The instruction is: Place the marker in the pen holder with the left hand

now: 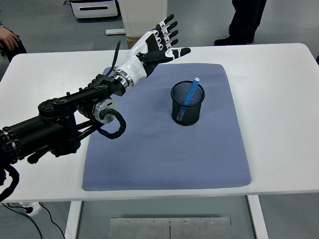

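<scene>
- Marker (pixel 190 97) is seen inside the pen holder (pixel 187 110), blue, leaning with its pale tip toward the upper right rim; lower end hidden behind the mesh.
- Pen holder is a black mesh cup, stood upright on the blue-grey mat (pixel 164 144), toward the mat's far right part; nothing else is seen in it.
- Mat is laid on the white table (pixel 279 114); the rest of the mat surface is bare.
- Beyond the table's far edge a cardboard box (pixel 134 42) and a white stand base (pixel 142 20) are seen on the floor, and a white appliance (pixel 94 7) at the top left.
- A person's legs (pixel 246 20) are seen at top right; another person's hand (pixel 7 40) at the left edge.
- Nothing is placed between hand and holder.
- Left hand (pixel 158 40) is raised over the mat's far left corner, well apart from the holder, fingers spread and extended, nothing held.
- Left arm is stretched in from the lower left, cable looped below the forearm.
- Right hand is not seen.
</scene>
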Motion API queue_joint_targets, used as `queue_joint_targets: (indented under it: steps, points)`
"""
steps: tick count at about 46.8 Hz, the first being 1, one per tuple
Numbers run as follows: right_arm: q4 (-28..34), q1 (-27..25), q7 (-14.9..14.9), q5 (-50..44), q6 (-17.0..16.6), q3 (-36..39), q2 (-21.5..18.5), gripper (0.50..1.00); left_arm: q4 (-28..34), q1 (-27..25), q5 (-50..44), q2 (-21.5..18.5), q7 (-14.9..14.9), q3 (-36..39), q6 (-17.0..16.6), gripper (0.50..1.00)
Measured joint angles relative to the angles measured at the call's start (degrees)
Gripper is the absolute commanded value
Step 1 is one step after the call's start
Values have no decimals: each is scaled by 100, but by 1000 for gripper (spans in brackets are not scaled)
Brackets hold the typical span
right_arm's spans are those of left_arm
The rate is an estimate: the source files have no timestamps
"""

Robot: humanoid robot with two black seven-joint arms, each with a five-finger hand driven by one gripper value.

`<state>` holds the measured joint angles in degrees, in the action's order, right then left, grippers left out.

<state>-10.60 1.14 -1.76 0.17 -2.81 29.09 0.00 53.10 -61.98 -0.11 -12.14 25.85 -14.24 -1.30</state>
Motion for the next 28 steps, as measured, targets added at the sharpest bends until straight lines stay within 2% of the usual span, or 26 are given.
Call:
queue_joint_targets:
  steps: [6, 13, 21, 28]
  points:
    - [0, 0, 0, 0, 0, 0, 0, 1000, -205, 0, 175, -402, 0, -1, 9, 1000]
    - [4, 0, 0, 0, 0, -1, 0, 1000, -534, -2, 778, -690, -8, 12, -33, 1000]
    - [1, 0, 1, 0, 0, -1, 0, 1000, -970, 84, 1537, -918, -19, 43, -50, 1000]
    - [0, 0, 0, 0, 0, -1, 0, 1000, -1217, 270, 1608, -990, -18, 31, -44, 1000]
